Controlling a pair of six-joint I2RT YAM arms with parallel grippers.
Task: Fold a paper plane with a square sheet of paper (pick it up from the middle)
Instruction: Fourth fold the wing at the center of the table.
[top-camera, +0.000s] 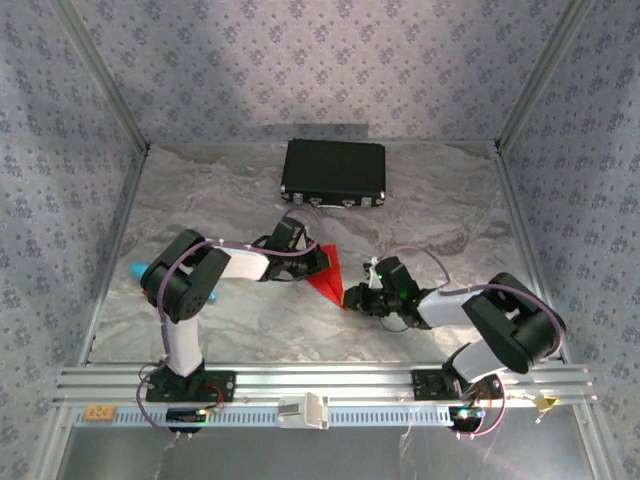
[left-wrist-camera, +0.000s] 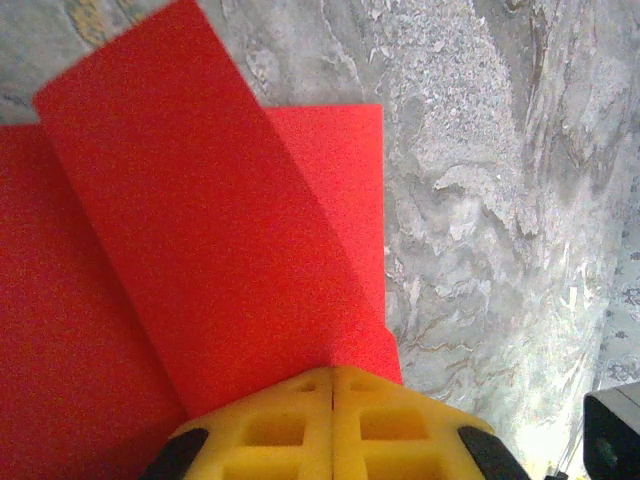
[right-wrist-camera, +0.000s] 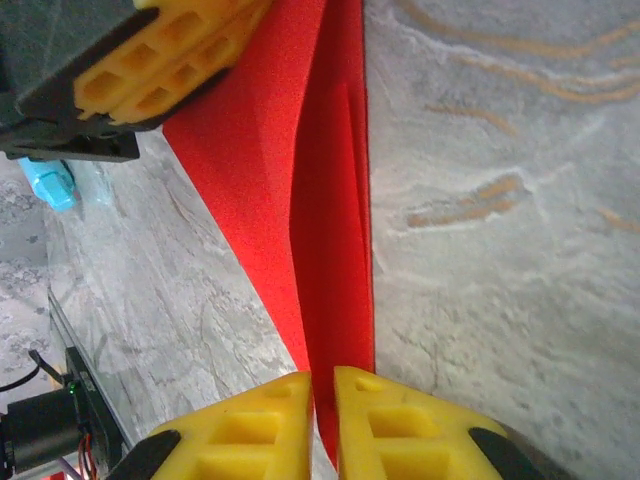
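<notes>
The grey marbled desk (top-camera: 250, 320) holds a black rectangular case (top-camera: 334, 171) at the back. Both arms bend toward the middle, where the left tool (left-wrist-camera: 332, 375) pinches and the right tool (right-wrist-camera: 322, 385) straddles the half-folded thin bright red paper (top-camera: 328, 275). A small turquoise thing (top-camera: 137, 268) lies far left.

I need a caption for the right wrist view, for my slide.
Right hand straddles and left hand pinches opposite ends of the folded red paper.

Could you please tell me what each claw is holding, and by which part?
Only the left one holds the partly folded red paper. The left claw pinches a lifted flap; the right claw straddles a folded edge.
</notes>
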